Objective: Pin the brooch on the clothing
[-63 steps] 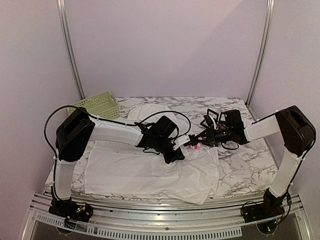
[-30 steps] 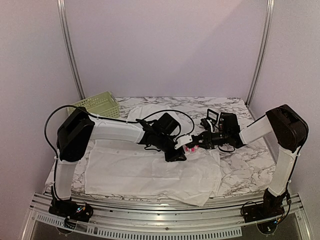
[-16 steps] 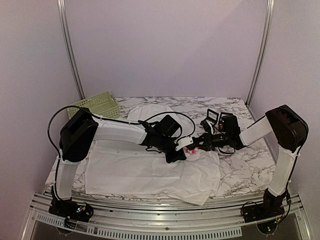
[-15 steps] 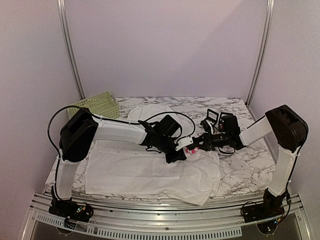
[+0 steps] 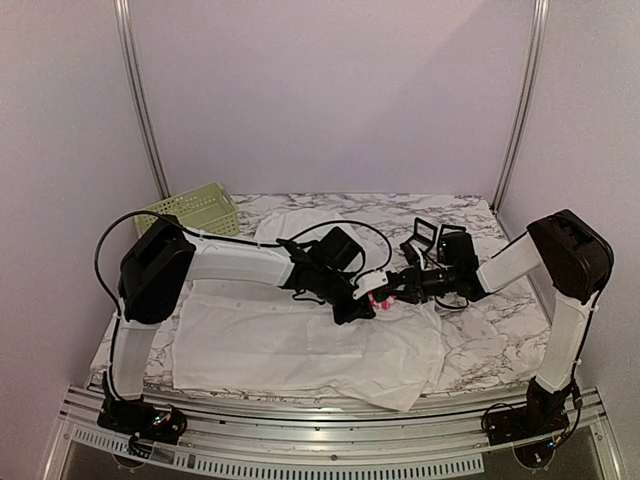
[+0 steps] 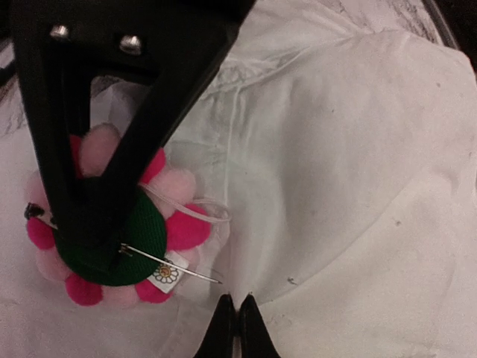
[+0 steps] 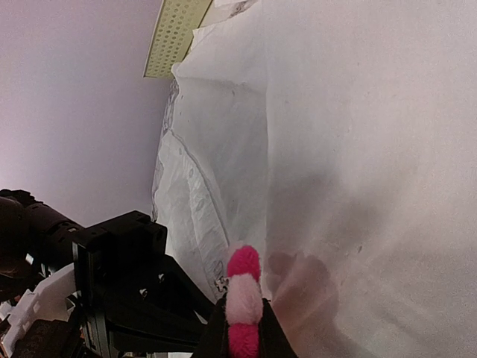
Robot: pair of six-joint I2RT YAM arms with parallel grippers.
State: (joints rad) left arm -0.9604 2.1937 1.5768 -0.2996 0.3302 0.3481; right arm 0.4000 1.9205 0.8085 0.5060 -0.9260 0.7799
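One green basket [image 5: 190, 212] is sitting off the far left corner of the one white shirt [image 5: 280, 345], which is lying spread on the marble surface [image 5: 480, 340]. Over the shirt's right part, the left gripper [image 6: 235, 319], tips closed together, is pointing at the fabric just beside the one pink-and-green brooch [image 6: 179, 227], whose small tag [image 6: 165, 273] is showing a daisy. The right gripper [image 7: 242, 339] is clamping that brooch across its flat faces.

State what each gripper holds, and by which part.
The right gripper clamps the brooch flat, one finger across its green back. The left gripper is shut against the shirt; whether it pinches cloth cannot be told.
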